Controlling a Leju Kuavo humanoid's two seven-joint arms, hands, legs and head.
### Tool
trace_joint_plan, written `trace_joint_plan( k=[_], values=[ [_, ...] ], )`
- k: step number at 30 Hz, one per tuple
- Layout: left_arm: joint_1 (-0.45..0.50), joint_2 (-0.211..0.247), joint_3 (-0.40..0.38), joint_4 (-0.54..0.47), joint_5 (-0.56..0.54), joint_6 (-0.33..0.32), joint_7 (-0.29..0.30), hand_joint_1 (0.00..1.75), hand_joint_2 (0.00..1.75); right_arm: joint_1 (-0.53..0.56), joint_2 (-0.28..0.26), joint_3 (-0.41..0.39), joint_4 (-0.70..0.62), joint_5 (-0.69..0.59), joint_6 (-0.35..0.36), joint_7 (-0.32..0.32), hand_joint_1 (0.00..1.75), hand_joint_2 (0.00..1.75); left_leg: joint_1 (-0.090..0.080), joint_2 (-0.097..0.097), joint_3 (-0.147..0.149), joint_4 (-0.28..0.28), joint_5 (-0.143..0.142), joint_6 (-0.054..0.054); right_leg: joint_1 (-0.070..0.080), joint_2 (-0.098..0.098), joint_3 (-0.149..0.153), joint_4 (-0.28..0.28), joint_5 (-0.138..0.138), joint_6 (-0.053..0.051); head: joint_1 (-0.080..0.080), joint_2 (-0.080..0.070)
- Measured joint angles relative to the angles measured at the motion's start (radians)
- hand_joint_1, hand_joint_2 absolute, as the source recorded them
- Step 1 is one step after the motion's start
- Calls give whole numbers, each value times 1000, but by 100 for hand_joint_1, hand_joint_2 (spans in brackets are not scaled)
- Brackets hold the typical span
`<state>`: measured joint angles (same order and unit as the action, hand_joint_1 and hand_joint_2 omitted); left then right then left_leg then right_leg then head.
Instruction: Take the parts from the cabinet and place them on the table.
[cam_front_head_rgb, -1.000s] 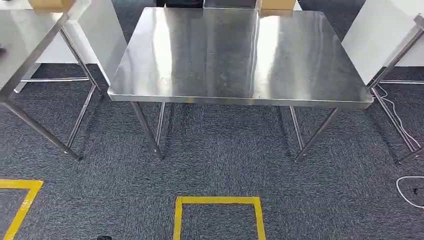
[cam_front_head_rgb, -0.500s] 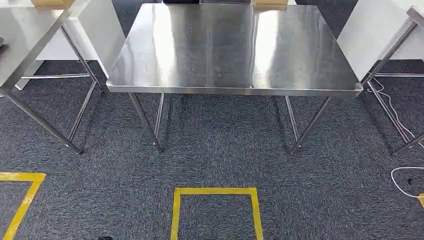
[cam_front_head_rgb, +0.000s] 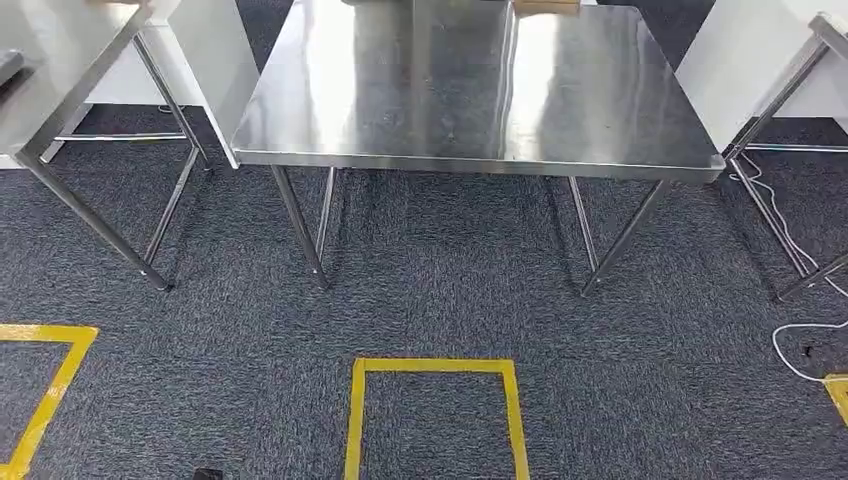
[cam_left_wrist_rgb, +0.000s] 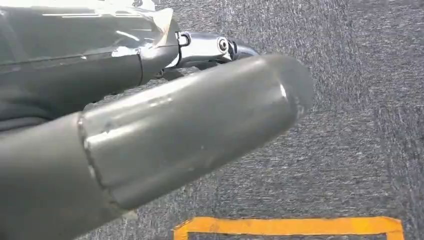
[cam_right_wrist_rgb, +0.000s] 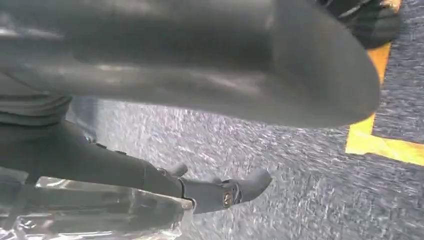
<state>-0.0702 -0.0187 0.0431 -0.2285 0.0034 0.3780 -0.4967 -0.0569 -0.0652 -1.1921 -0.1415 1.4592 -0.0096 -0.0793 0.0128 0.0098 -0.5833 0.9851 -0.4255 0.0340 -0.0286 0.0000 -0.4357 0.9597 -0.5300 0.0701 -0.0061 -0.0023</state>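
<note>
Steel table (cam_front_head_rgb: 480, 90) farther away, no readable markings.

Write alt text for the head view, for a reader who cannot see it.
A bare steel table stands on dark grey carpet, seen from above. A yellow tape square marks the floor in front, and parts of other tables flank it.

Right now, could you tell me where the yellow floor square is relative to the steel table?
In the head view, the yellow square is taped on the carpet just in front of the steel table, roughly centred between its front legs and nearer the robot.
</note>
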Motion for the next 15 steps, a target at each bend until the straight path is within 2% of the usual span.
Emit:
trace_joint_plan(
  k=[1, 2, 3, 4, 5, 6, 7, 8, 9, 10, 11, 12, 13, 14, 15],
  values=[
    [-1, 0, -1, 0, 2, 0, 0, 0, 0, -2, -5, -3, 0, -3, 12, -2, 0, 0, -2, 0, -5, 3, 7, -7, 15, 8, 4, -9, 2, -4, -3, 0],
    [-1, 0, -2, 0, 4, 0, 0, 0, 0, 0, -6, -7, 1, -4, 25, -5, 0, 0, -3, 0, -7, 4, 14, -15, 12, 8, -19, -8, 4, -11, -2, 0],
    [-1, 0, -2, 0, 5, 0, -1, 0, 0, 0, -7, -8, 1, -3, 30, -6, 0, 0, -4, -1, -8, 5, 18, -18, 14, 8, -21, -4, 6, -15, -4, 0],
    [1, 3, -2, 0, 7, 0, -1, 0, 0, 2, -6, -9, 1, 3, 36, -8, 0, 0, -2, -1, -10, 4, 22, -24, 12, 7, -26, -4, 11, -25, -7, 0],
    [2, 3, -3, 0, 7, 0, -1, 0, 0, 1, -5, -9, 1, 12, 37, -10, 0, 0, 6, -3, -18, 15, 8, -30, -7, 4, -31, -7, 21, -41, -7, 0],
    [3, 2, -4, 0, 7, 0, -1, 0, 0, 1, -5, -9, 1, 18, 34, -13, 0, 175, 7, -5, -30, 46, -40, -32, -1, 3, -39, -7, 29, -56, -11, 0],
    [2, 2, -5, 0, 7, 0, -1, 0, 0, 1, -6, -8, 1, 24, 25, -15, 0, 175, 8, -6, -51, 111, -104, -34, 3, 0, -49, -6, 37, -69, -14, 0],
    [1, 2, -8, 0, 8, 0, -1, 0, 0, 1, -5, -7, 1, 27, 17, -16, 0, 175, 8, -9, -71, 185, -158, -37, 6, -2, -57, -6, 43, -76, -13, 0],
    [2, 3, -10, 0, 9, 1, 0, 0, 0, 1, -5, -7, 1, 30, 9, -17, 0, 175, 8, -9, -90, 261, -197, -41, 9, -4, -69, -5, 51, -78, -13, 0],
    [2, 3, -11, 0, 10, 1, 0, 0, 0, 1, -4, -7, 1, 31, 3, -17, 0, 175, 8, -9, -98, 310, -207, -43, 11, -4, -71, -3, 58, -79, -13, 0],
    [2, 3, -11, 0, 10, 1, 1, 0, 0, 2, -3, -6, 1, 31, -3, -17, 0, 175, 8, -9, -86, 316, -189, -43, 12, -4, -85, -1, 65, -76, -13, 0],
    [2, 3, -13, 0, 12, 1, 2, 0, 0, 2, -3, -6, 1, 32, -10, -17, 0, 0, 9, -9, -53, 278, -152, -43, 12, -3, -96, 4, 74, -74, -13, 0],
    [1, 3, -14, 0, 14, 1, 2, 0, 0, 3, -3, -6, 1, 32, -15, -17, 0, 0, 9, -9, -2, 207, -116, -41, 11, -3, -104, 8, 77, -70, -13, 0],
    [1, 3, -14, 0, 15, 1, 2, 0, 0, 3, -3, -6, 1, 32, -17, -17, 0, 0, 10, -9, 64, 109, -89, -37, 11, -2, -111, 15, 79, -66, -15, 0],
    [-1, 3, -14, 0, 16, 1, 2, 0, 0, 2, -3, -6, 1, 31, -19, -18, 0, 0, 9, -11, 107, 33, -100, -30, 12, -3, -117, 22, 80, -64, -14, 0]
  ],
)
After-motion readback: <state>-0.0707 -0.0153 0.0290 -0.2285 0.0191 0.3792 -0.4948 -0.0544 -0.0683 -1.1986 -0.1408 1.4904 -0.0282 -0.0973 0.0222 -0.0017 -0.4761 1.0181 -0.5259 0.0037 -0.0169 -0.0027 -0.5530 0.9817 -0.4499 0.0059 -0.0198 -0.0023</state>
